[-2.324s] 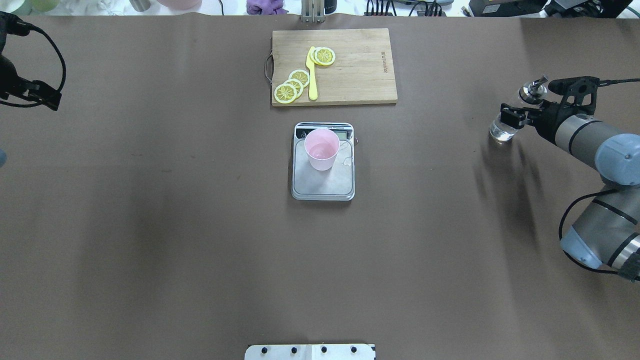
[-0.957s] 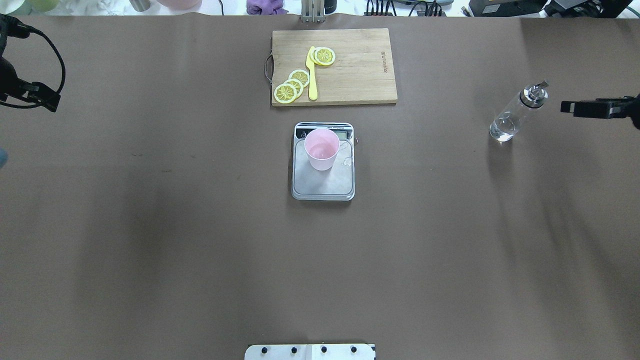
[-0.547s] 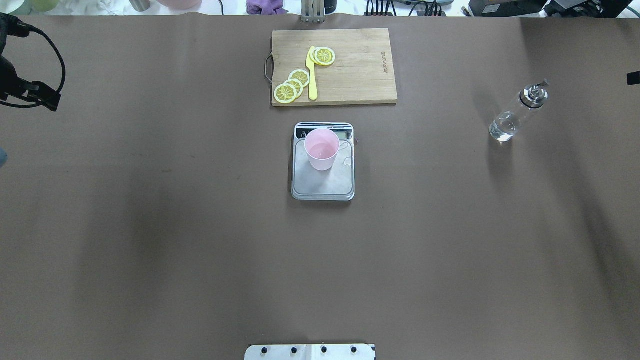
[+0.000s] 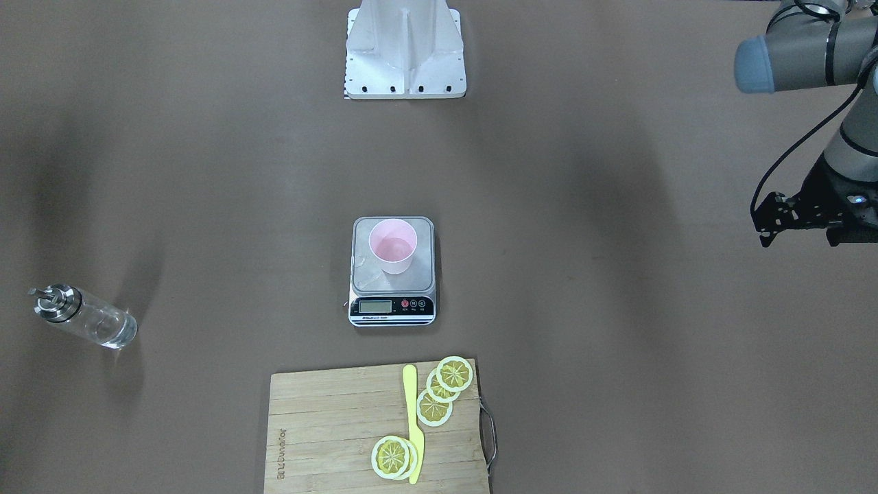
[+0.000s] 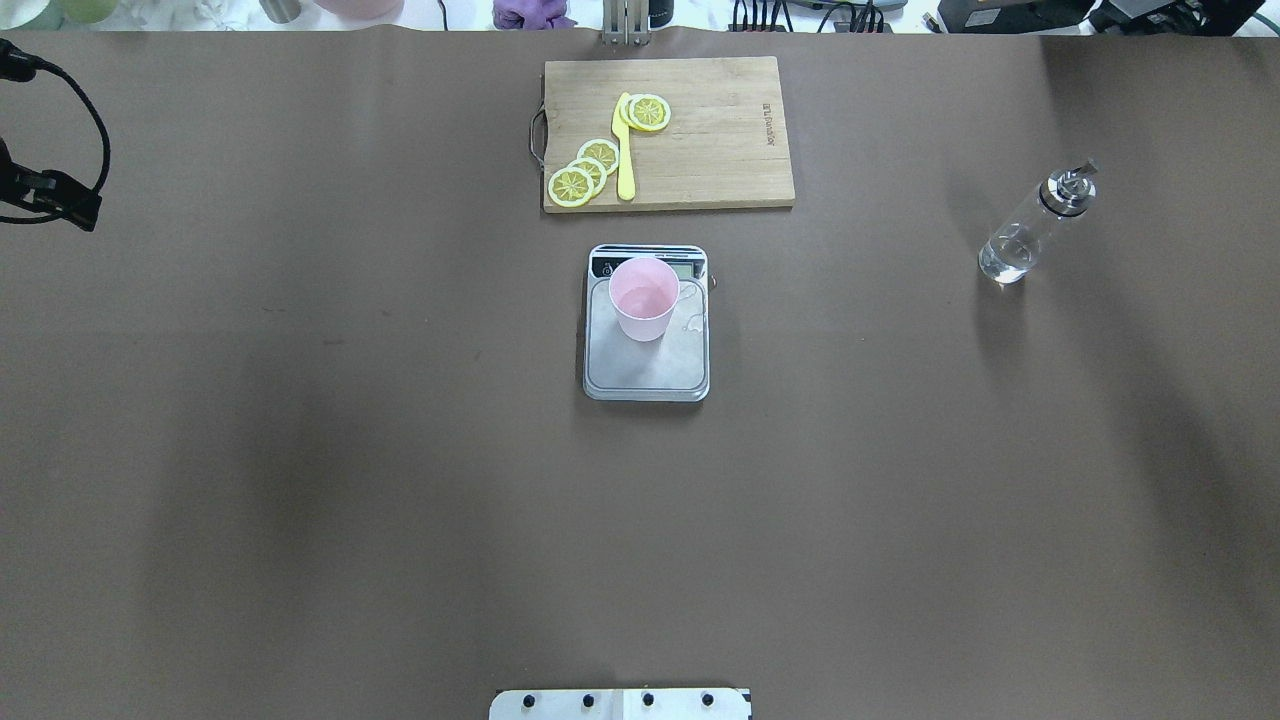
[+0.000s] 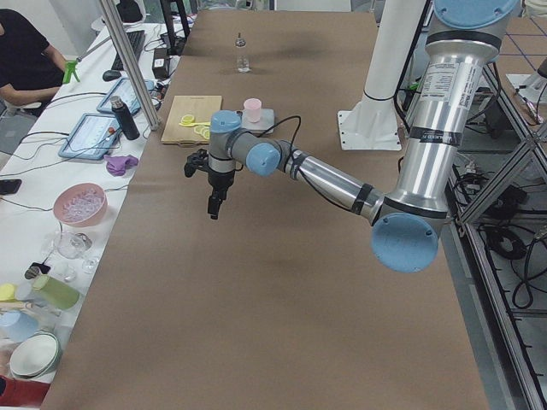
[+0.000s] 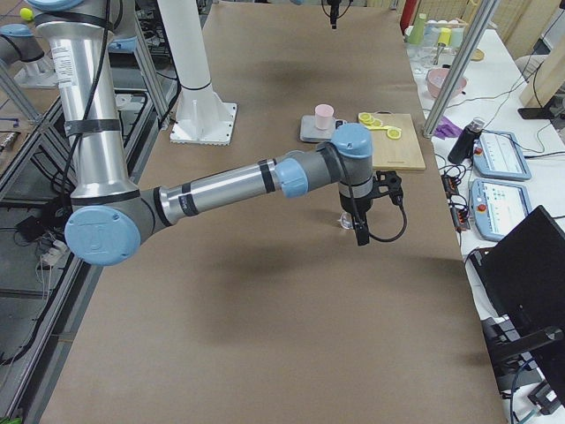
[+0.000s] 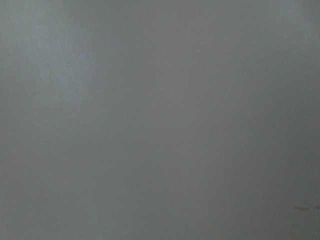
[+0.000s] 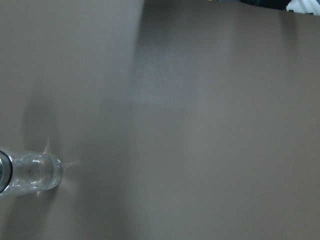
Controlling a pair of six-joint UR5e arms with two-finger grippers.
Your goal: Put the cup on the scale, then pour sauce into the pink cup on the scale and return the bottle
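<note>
At the table's centre the cup [image 5: 644, 297] stands upright on the scale [image 5: 645, 375], on the half of the platform nearest the display. The front-facing view best shows the scale's black strip: an LCD [image 4: 375, 307] whose digits are too small to read, and 3 round buttons [image 4: 413, 304], 1 of them red. Well off to the robot's right the bottle [image 5: 1025, 235] stands alone on the brown cover, with clear sauce [image 5: 1003, 262] low in its glass. The right wrist camera catches that bottle [image 9: 30, 175] from above at its lower left edge, while the left wrist camera shows only bare cover.

Neither fixed top view shows the right gripper [image 7: 360, 237]. Only the right-end camera does, hanging just beside the bottle, and I cannot tell how its claw is set. The left gripper [image 6: 212, 209] points down over bare cover, well apart from the scale, its claw equally unreadable.

Beyond the scale a cutting board [image 5: 720, 150] carries 5 lemon slices [image 5: 571, 186], a yellow knife [image 5: 624, 150] and a printed wordmark near 1 short edge, not legible.
</note>
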